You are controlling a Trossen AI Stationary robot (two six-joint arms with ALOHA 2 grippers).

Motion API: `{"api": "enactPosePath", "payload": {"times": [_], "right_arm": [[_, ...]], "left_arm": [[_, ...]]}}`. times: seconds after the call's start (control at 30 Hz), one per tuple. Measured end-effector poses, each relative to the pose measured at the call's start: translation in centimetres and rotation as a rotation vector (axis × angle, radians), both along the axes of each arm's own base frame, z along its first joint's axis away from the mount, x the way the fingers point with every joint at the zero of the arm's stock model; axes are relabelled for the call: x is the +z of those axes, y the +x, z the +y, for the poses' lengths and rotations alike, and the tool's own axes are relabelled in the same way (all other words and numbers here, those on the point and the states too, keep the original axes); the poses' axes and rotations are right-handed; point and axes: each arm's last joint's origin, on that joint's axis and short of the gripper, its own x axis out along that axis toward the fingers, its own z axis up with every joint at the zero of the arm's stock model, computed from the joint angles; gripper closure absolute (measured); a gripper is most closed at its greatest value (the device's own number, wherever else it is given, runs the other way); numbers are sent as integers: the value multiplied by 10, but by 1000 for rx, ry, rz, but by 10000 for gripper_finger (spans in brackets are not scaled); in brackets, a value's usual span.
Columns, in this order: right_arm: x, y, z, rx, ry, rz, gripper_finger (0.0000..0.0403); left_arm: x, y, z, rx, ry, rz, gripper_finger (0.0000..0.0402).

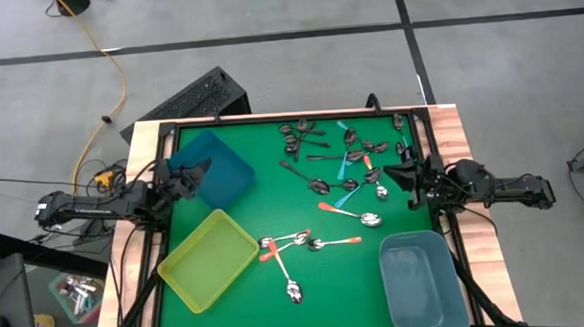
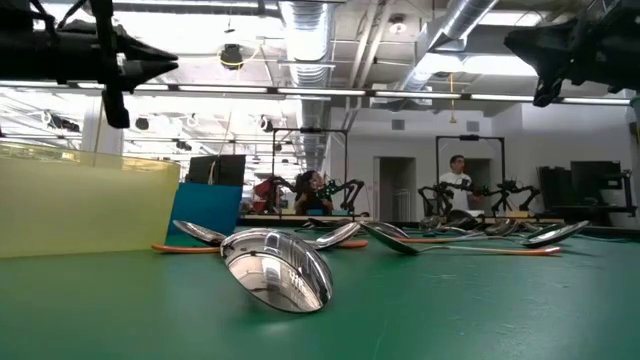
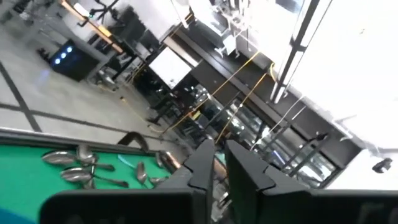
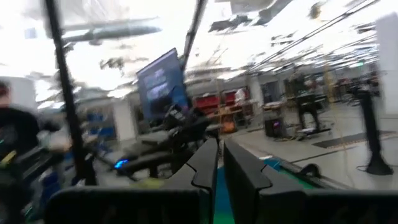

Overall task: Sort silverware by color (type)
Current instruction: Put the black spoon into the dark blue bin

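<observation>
The silverware lies loose on the green table (image 1: 274,199). A far cluster (image 1: 347,156) mixes dark grey spoons, teal-handled ones (image 1: 345,167) and orange-handled ones. More orange-handled spoons (image 1: 288,248) lie nearer, and the bowl of one (image 2: 275,268) looms large in the low view. My left gripper (image 1: 204,171) hovers over the blue bin at the table's left. It points slightly upward, its fingers (image 3: 205,163) nearly together with nothing between them. My right gripper (image 1: 391,171) hovers at the right edge, raised clear of the spoons, fingers (image 4: 208,163) likewise close together and empty.
A blue bin (image 1: 222,172) stands at the far left, a yellow-green bin (image 1: 209,258) at the near left and a pale blue bin (image 1: 423,282) at the near right. A raised black frame (image 1: 270,118) rims the table. Bare green lies mid-table.
</observation>
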Motion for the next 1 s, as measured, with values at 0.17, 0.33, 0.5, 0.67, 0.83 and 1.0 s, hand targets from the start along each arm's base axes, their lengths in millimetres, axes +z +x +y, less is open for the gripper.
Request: {"api": "enactPosePath", "payload": {"times": [0.17, 0.33, 0.5, 0.67, 0.83, 1.0], "right_arm": [[10, -4, -1, -29, 20, -88, 346], [37, -14, -2, -122, -30, -156, 346], [62, -23, -3, -183, -90, -131, 346], [87, -27, -3, -223, -135, -97, 345], [113, -21, -4, -256, -153, -45, 337], [130, -3, -8, -323, -178, 52, 332]], "left_arm": [[16, -2, 0, 27, 61, -1, 317], [41, -8, 1, 64, 118, -26, 266], [62, -13, 1, 104, 129, -38, 240], [86, -17, 1, 101, 171, -18, 229], [114, -17, 1, 104, 230, 4, 223], [136, -14, 0, 100, 285, 29, 222]]}}
